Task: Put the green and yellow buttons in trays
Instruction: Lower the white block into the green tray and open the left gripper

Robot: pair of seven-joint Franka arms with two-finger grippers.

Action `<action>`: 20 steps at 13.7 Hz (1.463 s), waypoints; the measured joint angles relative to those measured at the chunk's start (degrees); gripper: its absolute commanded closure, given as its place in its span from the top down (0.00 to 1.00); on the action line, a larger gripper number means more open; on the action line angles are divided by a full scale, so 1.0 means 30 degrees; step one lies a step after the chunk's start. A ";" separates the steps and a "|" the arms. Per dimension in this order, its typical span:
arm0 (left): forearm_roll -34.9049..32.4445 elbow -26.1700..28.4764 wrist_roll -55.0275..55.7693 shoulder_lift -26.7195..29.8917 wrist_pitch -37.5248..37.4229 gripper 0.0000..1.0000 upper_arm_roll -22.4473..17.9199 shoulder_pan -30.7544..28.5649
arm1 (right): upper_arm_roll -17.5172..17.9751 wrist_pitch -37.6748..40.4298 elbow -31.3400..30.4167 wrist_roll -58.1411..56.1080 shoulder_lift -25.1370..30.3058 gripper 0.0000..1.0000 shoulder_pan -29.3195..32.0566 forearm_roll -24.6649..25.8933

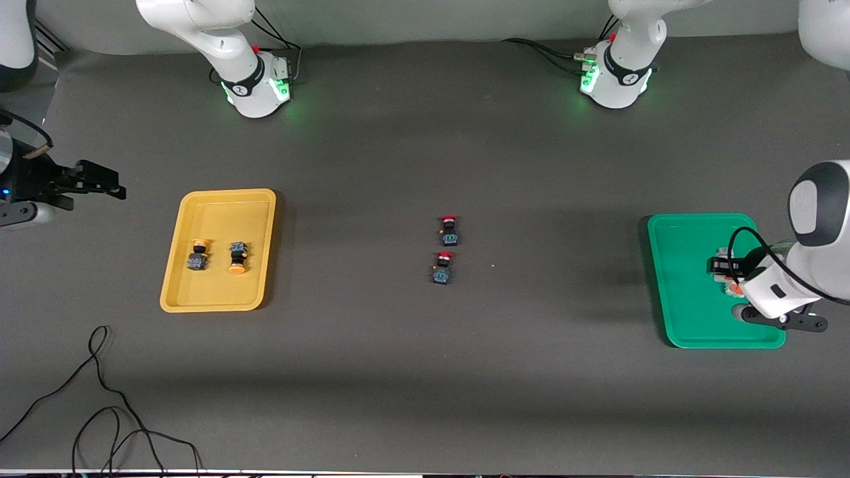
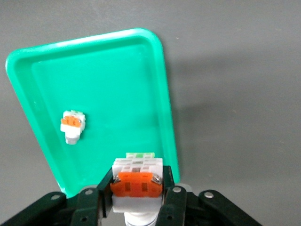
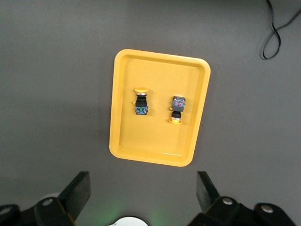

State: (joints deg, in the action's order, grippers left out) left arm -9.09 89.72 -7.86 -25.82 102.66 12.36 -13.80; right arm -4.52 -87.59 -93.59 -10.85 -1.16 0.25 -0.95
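A whitish button (image 2: 137, 181) is clamped in the left gripper (image 2: 136, 197) right over the green tray, its twin (image 2: 73, 126) lying inside, while the splayed-open right gripper (image 3: 141, 197) is parked off-bench.

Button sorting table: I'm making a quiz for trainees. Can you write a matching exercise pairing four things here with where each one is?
Things:
1. Two yellow-capped buttons
2. Two red-capped buttons
3. Whitish button with orange-red face
4. Right claw

Places:
A. On the bare table between the trays
B. Clamped in the left claw over the green tray
C. Open, off the yellow tray, at the right arm's end of the table
D. Lying in the yellow tray

Pairs: 1-D, 2-A, 3-B, 4-C
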 measured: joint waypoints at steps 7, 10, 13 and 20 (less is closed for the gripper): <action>-0.1112 0.5880 -0.0055 -0.0978 0.9448 0.00 -0.0011 -0.1319 | 0.0204 -0.0014 -0.0029 0.2329 0.0686 1.00 0.0043 0.0032; -0.1184 0.7080 -0.0058 -0.1752 1.1187 0.00 -0.0011 -0.2025 | 0.0205 -0.0014 -0.0030 0.2455 0.0891 1.00 0.0043 0.0035; -0.1193 0.7148 -0.0062 -0.2240 1.1494 0.99 -0.0004 -0.2269 | 0.0215 -0.0013 -0.0041 0.2679 0.0903 1.00 0.0021 0.0035; -0.1186 0.5172 -0.0063 -0.0273 0.6398 1.00 0.0509 -0.2257 | 0.0351 -0.0013 -0.0102 0.2767 0.0902 1.00 0.0017 0.0249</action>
State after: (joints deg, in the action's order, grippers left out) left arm -12.65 105.23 -8.04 -26.64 121.85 13.89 -20.57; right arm -3.46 -87.63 -93.90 -2.55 1.55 0.30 -0.21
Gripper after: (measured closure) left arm 0.009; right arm 0.000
